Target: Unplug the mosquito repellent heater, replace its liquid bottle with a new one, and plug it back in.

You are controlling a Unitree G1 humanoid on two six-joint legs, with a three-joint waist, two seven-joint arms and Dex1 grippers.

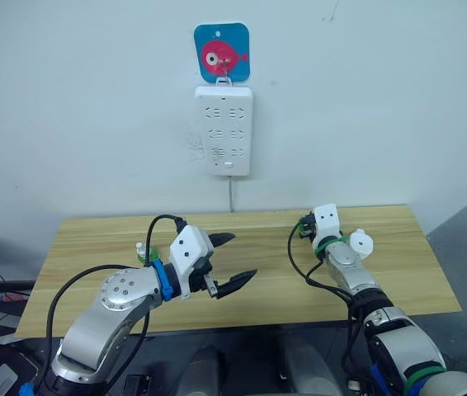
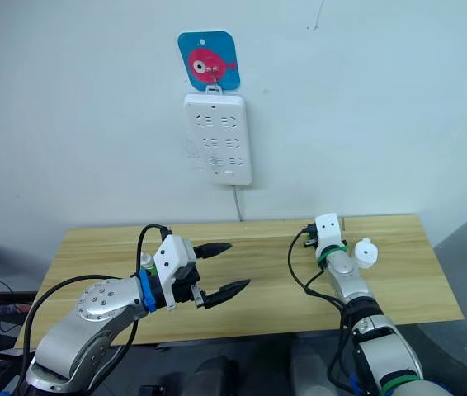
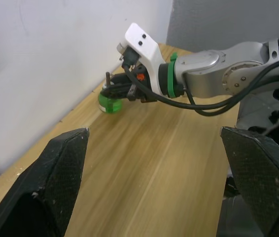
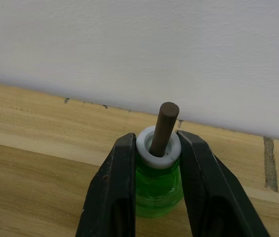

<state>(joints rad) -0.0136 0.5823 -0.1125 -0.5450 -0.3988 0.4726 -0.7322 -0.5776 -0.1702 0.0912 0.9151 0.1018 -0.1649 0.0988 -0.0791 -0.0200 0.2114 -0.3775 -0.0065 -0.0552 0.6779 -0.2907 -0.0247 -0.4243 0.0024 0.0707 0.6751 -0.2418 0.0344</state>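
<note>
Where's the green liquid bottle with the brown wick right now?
The green liquid bottle sits upright between the right gripper fingers, on the wooden table near its back edge by the wall.

One heater, two green bottles, one power strip, one table

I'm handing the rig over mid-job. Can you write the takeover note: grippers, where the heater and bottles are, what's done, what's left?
Left gripper: open, holding nothing, over the table.
Right gripper: shut on a green bottle with a bare wick, at the table's wall edge.
Heater: off the power strip, lying beside the right wrist.
Second bottle: green, white top, behind the left arm.
Done: heater unplugged; its bottle appears to be out.
Left: fit the new bottle (probably the second one), then plug the heater in.
</note>
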